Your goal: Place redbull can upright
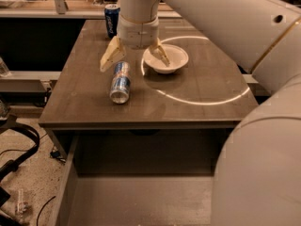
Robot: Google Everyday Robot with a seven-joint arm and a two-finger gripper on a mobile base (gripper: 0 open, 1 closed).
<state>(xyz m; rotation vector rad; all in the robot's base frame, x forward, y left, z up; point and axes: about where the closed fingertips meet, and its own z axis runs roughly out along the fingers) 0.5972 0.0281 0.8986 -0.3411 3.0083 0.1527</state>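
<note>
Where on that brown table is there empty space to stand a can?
The front right, between the white bowl and the table edge, is bare. Crowded: the gripper hangs over the lying silver-and-blue can, beside the bowl.

My matt cream plastic gripper [136, 56] hangs spread just above the glossy metal redbull can [120, 82]. Under the can lies the shiny wood-grain table [84, 98], and beside the can sits a smooth white bowl [177, 62].

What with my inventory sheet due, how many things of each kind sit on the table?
Cans: 2, the redbull can lying on its side and the dark blue can upright
Bowls: 1, the white bowl
Total: 3 on the table
The gripper hangs open over the redbull can's far end, beside the bowl.
</note>
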